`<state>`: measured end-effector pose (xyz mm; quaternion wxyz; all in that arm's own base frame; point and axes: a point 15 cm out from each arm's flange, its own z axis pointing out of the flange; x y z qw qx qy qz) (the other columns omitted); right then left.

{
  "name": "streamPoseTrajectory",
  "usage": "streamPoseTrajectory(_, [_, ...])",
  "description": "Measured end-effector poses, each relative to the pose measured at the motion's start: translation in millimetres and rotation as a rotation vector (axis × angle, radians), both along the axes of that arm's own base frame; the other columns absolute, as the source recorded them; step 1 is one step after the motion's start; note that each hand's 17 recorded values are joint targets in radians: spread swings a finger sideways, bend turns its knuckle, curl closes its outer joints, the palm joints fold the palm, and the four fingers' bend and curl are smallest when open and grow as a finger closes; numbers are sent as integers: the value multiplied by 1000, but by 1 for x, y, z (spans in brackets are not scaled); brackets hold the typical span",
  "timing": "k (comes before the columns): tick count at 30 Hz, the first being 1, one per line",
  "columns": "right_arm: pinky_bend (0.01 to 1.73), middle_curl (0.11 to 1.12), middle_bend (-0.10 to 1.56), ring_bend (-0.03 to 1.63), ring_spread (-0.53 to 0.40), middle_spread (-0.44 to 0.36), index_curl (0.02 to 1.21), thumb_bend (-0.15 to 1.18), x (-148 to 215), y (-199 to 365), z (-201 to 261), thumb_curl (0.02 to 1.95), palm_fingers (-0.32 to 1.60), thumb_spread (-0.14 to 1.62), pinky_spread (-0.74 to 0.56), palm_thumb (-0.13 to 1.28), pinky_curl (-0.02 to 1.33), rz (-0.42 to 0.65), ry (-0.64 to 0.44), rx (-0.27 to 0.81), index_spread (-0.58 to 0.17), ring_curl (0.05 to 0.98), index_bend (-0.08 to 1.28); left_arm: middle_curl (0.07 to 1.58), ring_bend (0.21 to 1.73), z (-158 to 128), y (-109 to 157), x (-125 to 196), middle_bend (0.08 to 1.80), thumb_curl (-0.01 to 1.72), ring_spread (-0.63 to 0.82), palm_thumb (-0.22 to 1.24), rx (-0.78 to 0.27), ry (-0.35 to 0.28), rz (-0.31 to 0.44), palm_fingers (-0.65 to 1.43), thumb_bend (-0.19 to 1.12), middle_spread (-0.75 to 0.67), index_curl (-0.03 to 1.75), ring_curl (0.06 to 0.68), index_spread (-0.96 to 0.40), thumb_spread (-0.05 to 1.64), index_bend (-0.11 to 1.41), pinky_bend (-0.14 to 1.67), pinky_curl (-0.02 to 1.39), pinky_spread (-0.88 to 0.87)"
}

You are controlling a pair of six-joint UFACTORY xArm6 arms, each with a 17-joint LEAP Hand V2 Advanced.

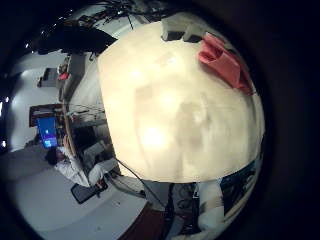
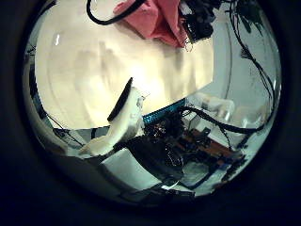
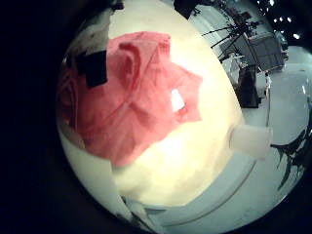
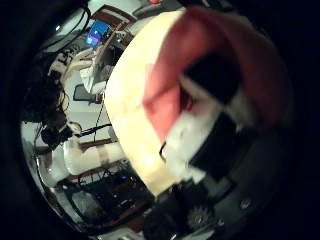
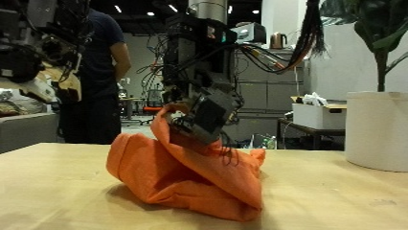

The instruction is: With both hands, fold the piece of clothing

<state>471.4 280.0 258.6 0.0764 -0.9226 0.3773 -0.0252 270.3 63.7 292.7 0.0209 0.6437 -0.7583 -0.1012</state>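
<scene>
An orange garment [image 5: 192, 172] lies in a crumpled heap on the light wooden table [image 5: 51, 196]. My right hand [image 5: 208, 113] is on top of the heap, its fingers curled into the cloth and holding a fold raised. The right little finger side palm view shows the garment [image 3: 132, 97] close below, and the right thumb side palm view shows fingers [image 4: 205, 110] against the cloth [image 4: 165, 85]. My left hand [image 5: 45, 43] is raised high, away from the garment, with relaxed fingers and nothing in it. From it the garment [image 1: 225, 62] lies far off near the table edge, also in the left thumb side palm view [image 2: 160, 19].
A large white pot [image 5: 377, 129] with a plant stands at the table's far side beyond the garment. A white box [image 5: 312, 113] sits behind the table. Equipment racks stand behind the arms.
</scene>
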Motion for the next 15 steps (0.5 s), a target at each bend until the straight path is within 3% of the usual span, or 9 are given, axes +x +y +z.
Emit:
streamPoseTrajectory(3, [867,748,929,1152,-266,-148,711,-6,0,-3,15,325,220,1467,-374,558,746,18,-22,27,-397,605,377,404,364,0,-5,-1,358,259,332,371,-3,-1,-7,294,-13,18,320,203,61,1270,171,197,293,261])
streamPoseTrajectory(6, [839,674,756,1053,-222,-108,643,-13,-7,4,51,310,96,1416,-205,557,723,51,-54,103,-433,561,358,394,378,0,-5,-3,315,259,330,373,-3,-3,-6,277,-12,62,323,208,53,1275,167,209,298,258])
streamPoseTrajectory(12, [778,559,585,891,-113,-46,541,-13,-18,-11,126,300,104,1319,122,579,649,47,-146,180,-455,458,334,394,376,5,-14,-4,333,259,330,374,-9,-15,-17,294,-13,54,323,203,56,1277,170,198,296,254])
streamPoseTrajectory(15, [743,534,559,863,-90,-36,516,-19,-26,-27,146,291,132,1302,217,567,621,28,-150,188,-455,436,326,388,392,6,-23,-5,284,259,330,374,-13,-18,-31,269,-13,78,327,208,48,1278,171,214,302,254])
